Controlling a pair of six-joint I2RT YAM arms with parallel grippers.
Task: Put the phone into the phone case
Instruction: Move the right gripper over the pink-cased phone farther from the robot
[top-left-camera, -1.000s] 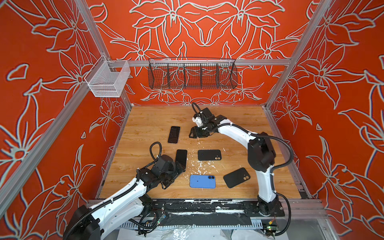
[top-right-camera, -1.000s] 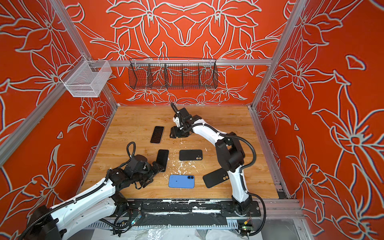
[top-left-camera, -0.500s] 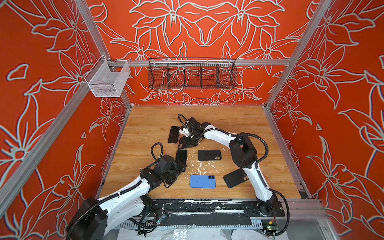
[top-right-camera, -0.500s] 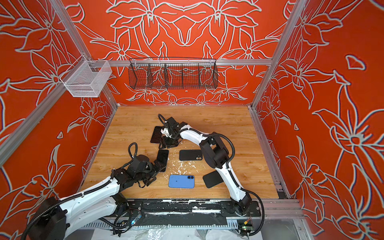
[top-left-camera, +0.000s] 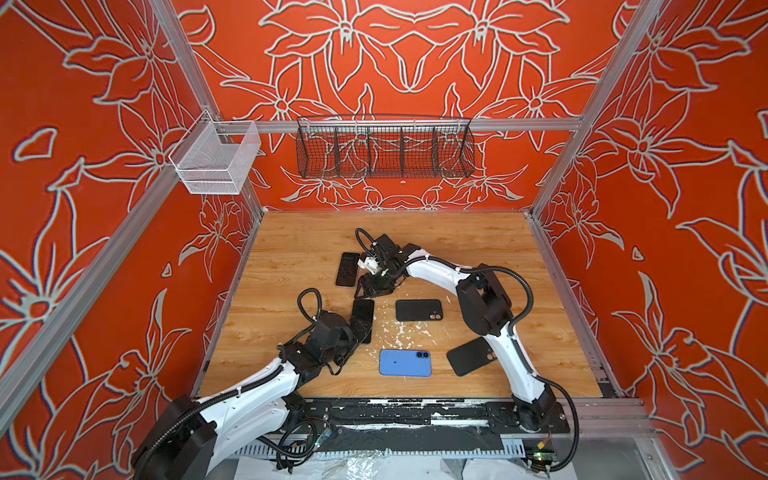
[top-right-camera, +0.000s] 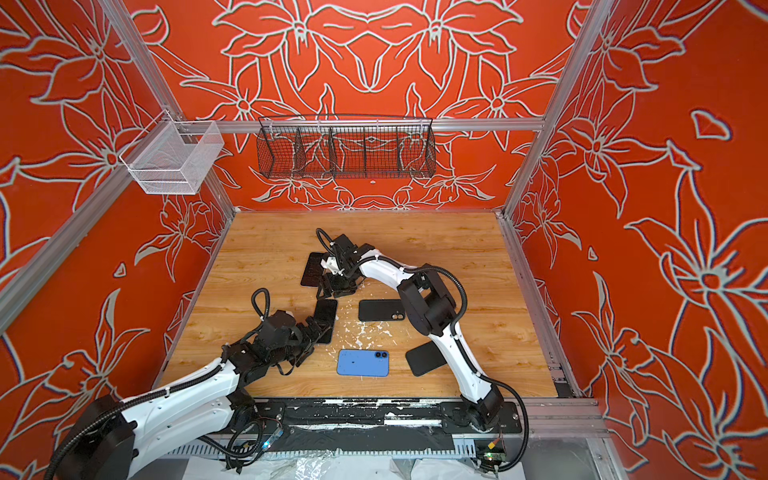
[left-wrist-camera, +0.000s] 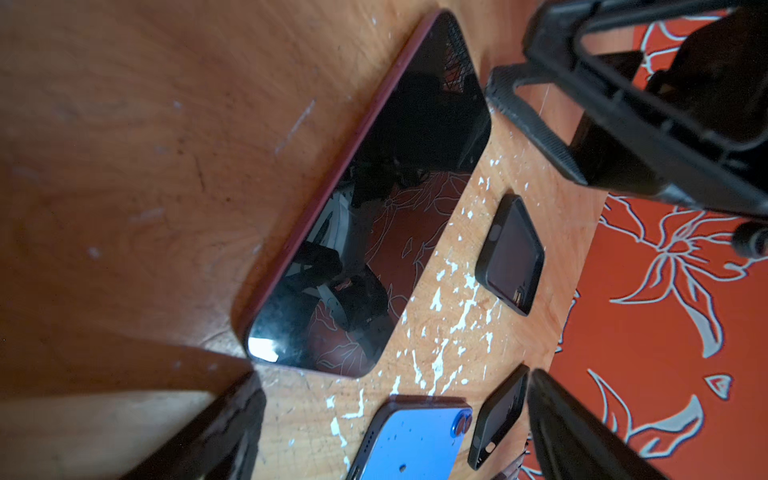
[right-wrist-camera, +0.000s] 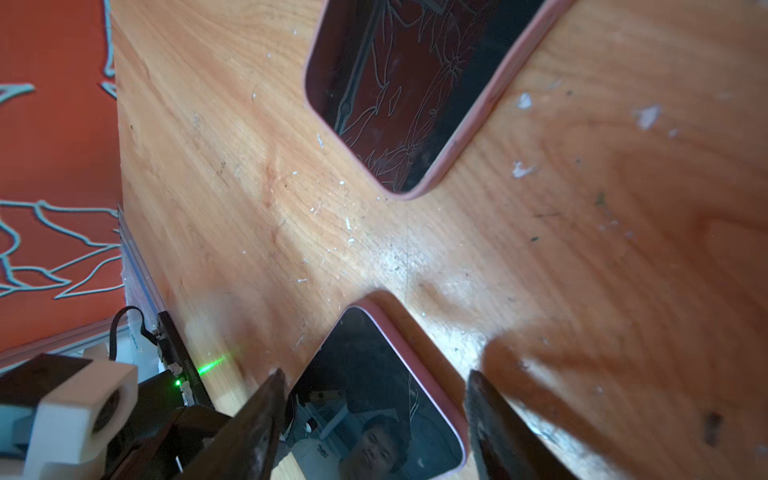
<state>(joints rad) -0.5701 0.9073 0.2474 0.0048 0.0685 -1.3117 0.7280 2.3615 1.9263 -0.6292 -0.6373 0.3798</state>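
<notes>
Red-edged and screen up, the phone (top-left-camera: 362, 318) lies on the table (top-left-camera: 478, 249) just ahead of the left claw (top-left-camera: 351, 337), whose jaws gape wide on nothing. Only the right wrist view shows the phone's far corner between the spread fingers (right-wrist-camera: 494, 415) of the right claw (right-wrist-camera: 374, 374), which grips nothing. The wood is worn and flecked white, and the walls (top-left-camera: 665, 208) are orange and flowered. I count 2 face-up phones, the second phone (top-left-camera: 347, 269) farther back, 1 blue slab (top-left-camera: 405, 363), and 2 cases: black case (top-left-camera: 418, 310), second black case (top-left-camera: 469, 357).
</notes>
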